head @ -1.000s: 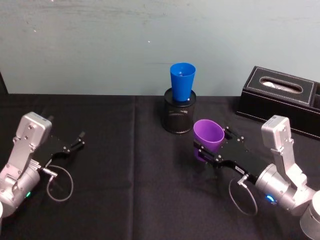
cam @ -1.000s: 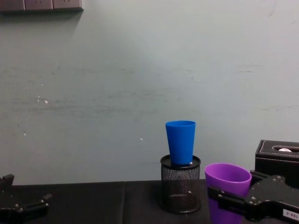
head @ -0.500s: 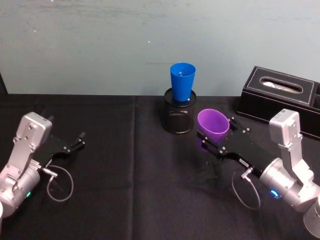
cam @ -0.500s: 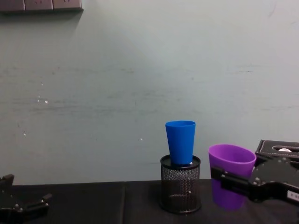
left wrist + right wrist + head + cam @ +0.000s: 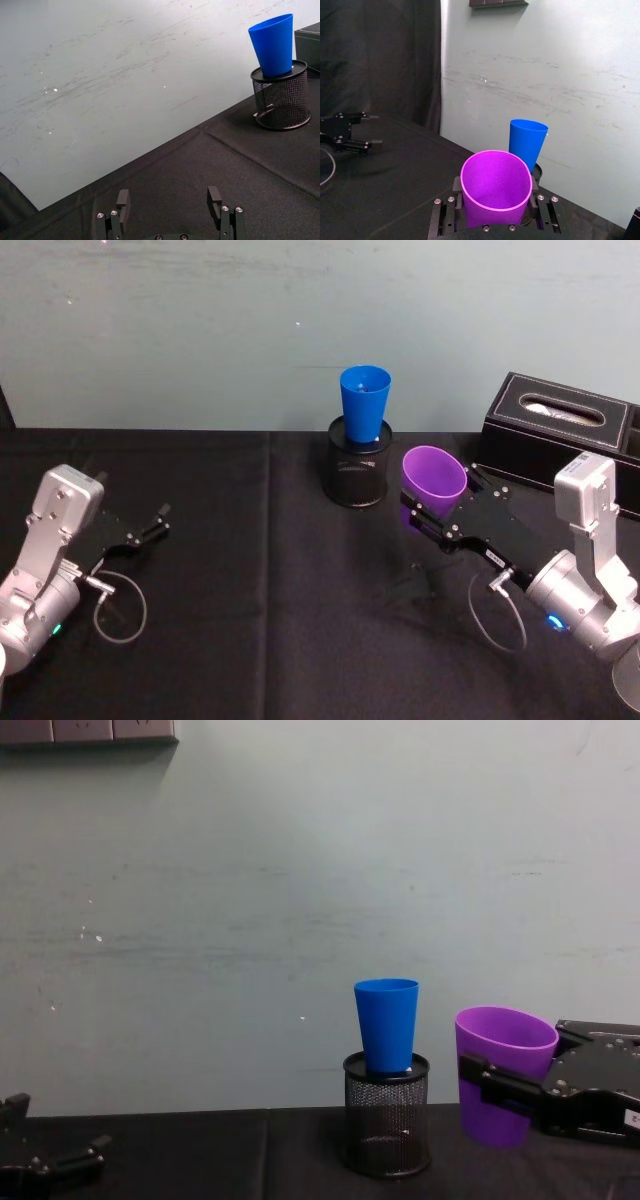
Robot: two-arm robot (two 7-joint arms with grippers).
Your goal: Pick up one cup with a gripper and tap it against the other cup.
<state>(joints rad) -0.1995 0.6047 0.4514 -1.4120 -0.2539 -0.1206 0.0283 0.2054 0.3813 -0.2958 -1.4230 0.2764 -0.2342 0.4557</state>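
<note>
- Right gripper (image 5: pixel 443 502): black, white label, silver-grey arm, at the table's right. Its fingers are clenched on either side of the purple cup (image 5: pixel 432 480).
- Purple cup: plastic, tapered, wide-rimmed, opaque and empty. It is held above the cloth, tilted slightly, just right of the mesh pen holder (image 5: pixel 358 475).
- Left gripper (image 5: pixel 168 200): low at the table's left, well apart from the cups, fingers spread and empty.
- Blue cup (image 5: pixel 364 402): tall, narrow and upright, standing on the pen holder. A gap separates it from the purple cup.
- Surface: black cloth (image 5: pixel 270 620), creased.
- Black tissue box (image 5: pixel 555 435): far right.
- Room: pale, scuffed wall (image 5: pixel 200 330).
</note>
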